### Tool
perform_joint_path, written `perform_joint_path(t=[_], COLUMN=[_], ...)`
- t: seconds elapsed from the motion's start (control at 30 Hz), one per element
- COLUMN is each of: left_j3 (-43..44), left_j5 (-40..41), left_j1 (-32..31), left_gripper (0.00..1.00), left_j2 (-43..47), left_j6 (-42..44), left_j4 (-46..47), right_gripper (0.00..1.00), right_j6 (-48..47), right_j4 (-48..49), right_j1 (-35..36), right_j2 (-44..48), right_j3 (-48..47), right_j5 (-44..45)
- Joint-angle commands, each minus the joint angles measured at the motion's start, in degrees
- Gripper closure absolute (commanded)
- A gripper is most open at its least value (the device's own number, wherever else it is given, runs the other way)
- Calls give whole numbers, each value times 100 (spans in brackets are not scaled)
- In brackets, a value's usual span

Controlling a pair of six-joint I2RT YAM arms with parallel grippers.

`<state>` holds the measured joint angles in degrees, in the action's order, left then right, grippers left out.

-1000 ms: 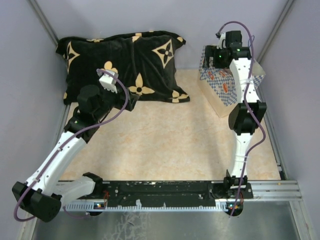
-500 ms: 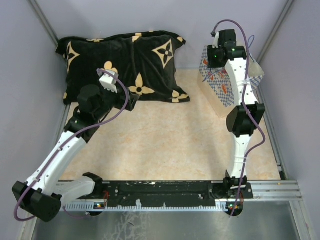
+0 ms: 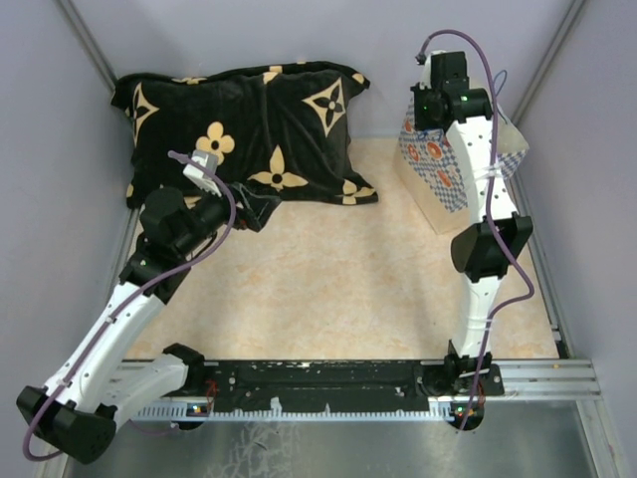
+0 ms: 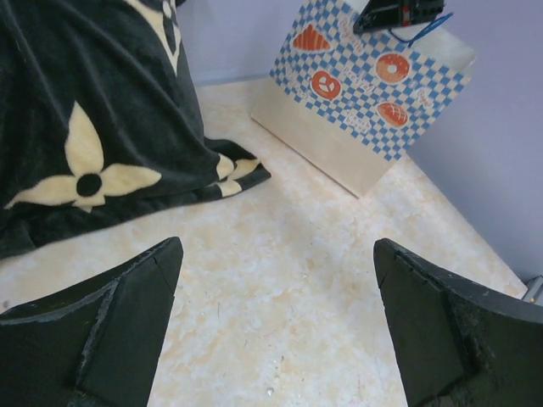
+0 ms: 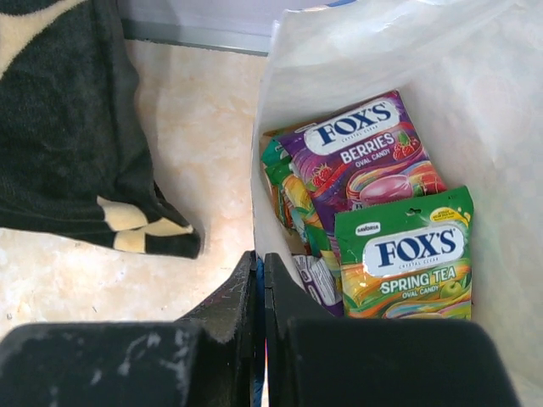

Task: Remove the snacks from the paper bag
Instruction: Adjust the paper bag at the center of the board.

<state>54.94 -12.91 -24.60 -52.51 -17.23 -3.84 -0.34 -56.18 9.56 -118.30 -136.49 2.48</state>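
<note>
The paper bag (image 3: 453,177), blue-and-white checkered, stands at the back right; the left wrist view shows its patterned side (image 4: 356,89). Looking down into its cream inside (image 5: 509,127), I see the snacks: a purple berries packet (image 5: 365,148), a green spring tea packet (image 5: 407,254) and others stacked behind them. My right gripper (image 5: 260,270) is shut on the bag's near left rim, with a blue strip pinched between its jaws; from above the right gripper (image 3: 432,110) sits at the bag's top. My left gripper (image 4: 276,246) hangs open over bare table, and from above the left gripper (image 3: 261,207) is near the cushion's front edge.
A black cushion with tan flowers (image 3: 239,119) lies at the back left, its corner (image 5: 153,237) close to the bag. Grey walls close in the table on three sides. A metal rail (image 3: 537,373) runs along the near edge.
My right gripper has closed from wide open onto the bag's rim and shifted slightly toward the back. The left arm has drawn back and a little to the left.
</note>
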Motion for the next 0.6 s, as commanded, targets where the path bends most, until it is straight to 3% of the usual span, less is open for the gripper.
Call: perform_joint_path(t=[0.0, 0.23, 0.4, 0.57], left_j3=[-190, -405, -597, -719], left_j5=[-35, -141, 66, 412], left_j1=[35, 41, 37, 35], left_gripper=[0, 0, 0, 0], left_j2=[-157, -201, 174, 425], left_j6=[-329, -276, -352, -256], left_j4=[366, 534, 406, 153], right_gripper=[100, 100, 100, 100], right_j6=[-64, -346, -326, -15], right_j4=[57, -27, 321, 1134], right_j1=[137, 692, 1045, 1336], right_j2=[-21, 399, 1291, 2837], right_j3=[-548, 114, 1571, 3497], right_j5=[100, 560, 971, 913])
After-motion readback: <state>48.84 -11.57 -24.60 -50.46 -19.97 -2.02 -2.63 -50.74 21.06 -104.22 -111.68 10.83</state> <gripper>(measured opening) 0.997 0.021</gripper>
